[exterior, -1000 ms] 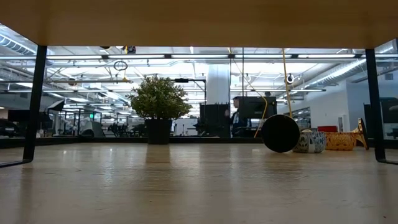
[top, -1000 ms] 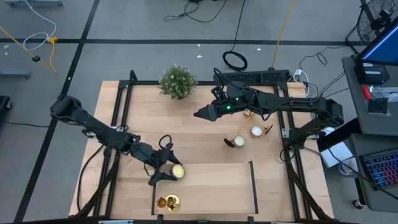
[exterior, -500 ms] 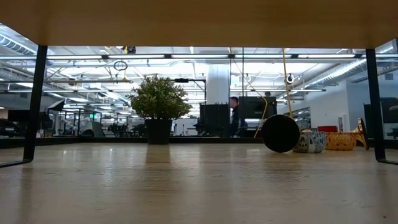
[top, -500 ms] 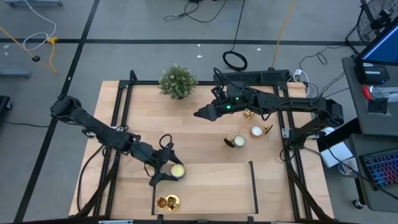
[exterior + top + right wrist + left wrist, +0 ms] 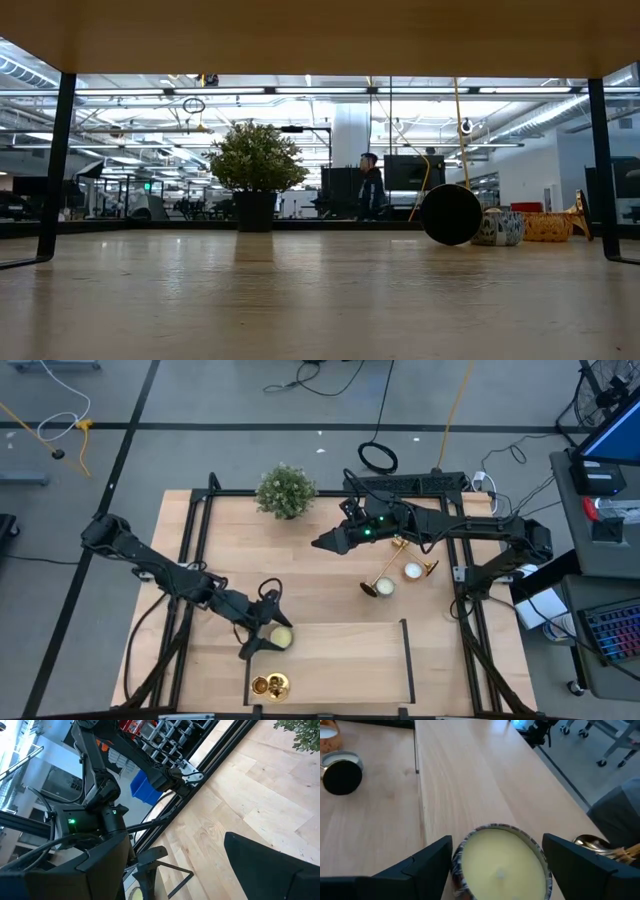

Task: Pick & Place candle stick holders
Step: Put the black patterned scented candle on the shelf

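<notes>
Cream candle tin (image 5: 501, 865) between spread fingers (image 5: 427, 865) of left gripper (image 5: 262, 622), untouched. Gold candle stick holder (image 5: 269, 684) just beyond, 2 more (image 5: 400, 563) beside right gripper (image 5: 322, 543), released, raised over wooden counter (image 5: 330, 640).

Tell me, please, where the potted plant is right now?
In the high view the potted plant stands at the table's far edge, left of centre, just left of the right gripper.

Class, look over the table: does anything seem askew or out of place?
Yes. One gold candlestick holder lies tipped on its side near the table's right edge, its stem flat on the wood, with its dark round base facing the low camera.
</notes>
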Controlling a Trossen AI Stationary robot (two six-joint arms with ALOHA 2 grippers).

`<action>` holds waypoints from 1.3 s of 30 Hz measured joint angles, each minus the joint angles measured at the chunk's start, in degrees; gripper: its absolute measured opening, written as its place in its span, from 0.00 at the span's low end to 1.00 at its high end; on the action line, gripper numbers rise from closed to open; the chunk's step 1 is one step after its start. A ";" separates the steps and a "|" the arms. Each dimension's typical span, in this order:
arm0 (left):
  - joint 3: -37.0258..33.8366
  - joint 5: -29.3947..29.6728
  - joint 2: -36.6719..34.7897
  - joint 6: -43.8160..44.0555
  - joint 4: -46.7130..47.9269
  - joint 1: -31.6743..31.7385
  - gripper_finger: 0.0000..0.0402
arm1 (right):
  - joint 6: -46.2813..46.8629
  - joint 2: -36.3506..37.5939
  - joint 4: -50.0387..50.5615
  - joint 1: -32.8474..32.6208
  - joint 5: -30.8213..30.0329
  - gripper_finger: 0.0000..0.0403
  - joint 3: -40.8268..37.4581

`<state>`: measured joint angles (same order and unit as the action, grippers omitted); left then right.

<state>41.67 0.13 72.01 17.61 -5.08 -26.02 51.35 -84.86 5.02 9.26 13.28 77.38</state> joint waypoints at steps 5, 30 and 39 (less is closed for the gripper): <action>0.01 -0.47 -0.01 0.07 -1.25 0.00 0.70 | -0.30 0.00 0.28 0.00 0.02 0.81 0.00; 0.01 3.22 -0.55 6.51 -8.69 1.07 0.71 | -1.05 -0.02 1.30 -3.24 1.82 0.81 -0.02; 0.03 2.42 -4.61 9.29 -5.99 1.66 0.63 | -0.87 -0.02 1.44 -7.72 2.29 0.81 -0.02</action>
<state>41.69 2.55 67.40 26.90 -11.07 -24.36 50.48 -84.88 6.46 1.54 15.57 77.36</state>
